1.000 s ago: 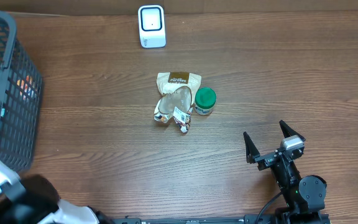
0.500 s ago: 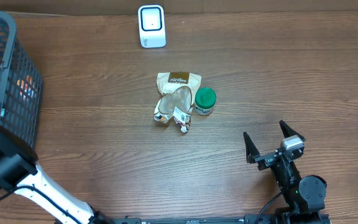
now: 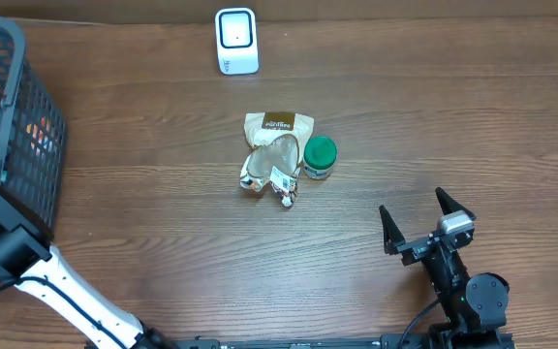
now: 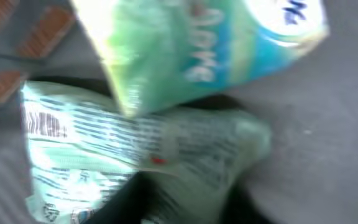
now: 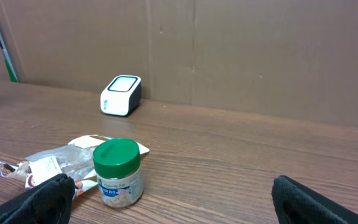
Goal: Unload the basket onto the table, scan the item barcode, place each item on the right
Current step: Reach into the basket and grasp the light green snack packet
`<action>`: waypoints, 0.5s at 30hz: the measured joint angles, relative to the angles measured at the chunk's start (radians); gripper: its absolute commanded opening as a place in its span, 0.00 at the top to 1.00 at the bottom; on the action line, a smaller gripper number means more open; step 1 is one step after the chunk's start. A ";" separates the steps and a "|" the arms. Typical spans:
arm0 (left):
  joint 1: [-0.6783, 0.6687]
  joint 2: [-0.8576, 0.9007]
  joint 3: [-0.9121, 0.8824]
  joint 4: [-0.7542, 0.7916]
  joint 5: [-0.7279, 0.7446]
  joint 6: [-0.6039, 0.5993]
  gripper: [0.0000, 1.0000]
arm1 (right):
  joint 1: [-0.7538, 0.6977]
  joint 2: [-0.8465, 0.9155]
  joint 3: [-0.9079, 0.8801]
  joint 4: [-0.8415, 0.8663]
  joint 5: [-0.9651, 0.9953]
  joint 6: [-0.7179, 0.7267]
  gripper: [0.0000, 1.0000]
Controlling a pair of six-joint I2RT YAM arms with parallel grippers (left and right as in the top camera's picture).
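Note:
In the left wrist view, a pale green printed packet lies inside the basket, with a barcode showing at its left end. My left gripper is down in the basket; its dark fingers sit against either side of the packet's lower part, shut on it, though the picture is blurred. A second green and blue packet lies above it. The white scanner stands at the table's far edge. My right gripper rests open near the front right, holding nothing.
The black mesh basket occupies the left edge. Mid-table lie a white and brown bag with a clear window, and a green-lidded jar, which also appears in front of my right gripper as the jar.
My left arm has reached from the front left corner up into the basket, and its jaws have closed in on the green packet. The right arm has not moved.

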 measured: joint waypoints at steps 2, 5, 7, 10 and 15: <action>0.006 0.000 0.010 0.000 0.005 0.003 0.96 | 0.000 0.000 0.000 0.000 0.000 0.000 0.00; 0.007 0.000 0.015 -0.007 0.013 0.004 0.96 | 0.000 0.000 0.000 0.000 0.000 0.000 0.00; 0.007 0.000 0.017 -0.018 0.023 0.004 0.96 | 0.000 0.000 0.000 0.000 0.000 0.000 0.00; 0.010 -0.004 0.020 -0.040 0.046 0.004 0.96 | 0.000 0.000 0.000 0.000 0.000 0.000 0.00; 0.013 -0.045 0.010 -0.075 0.119 0.000 0.96 | 0.000 0.000 0.000 0.000 0.000 0.000 0.00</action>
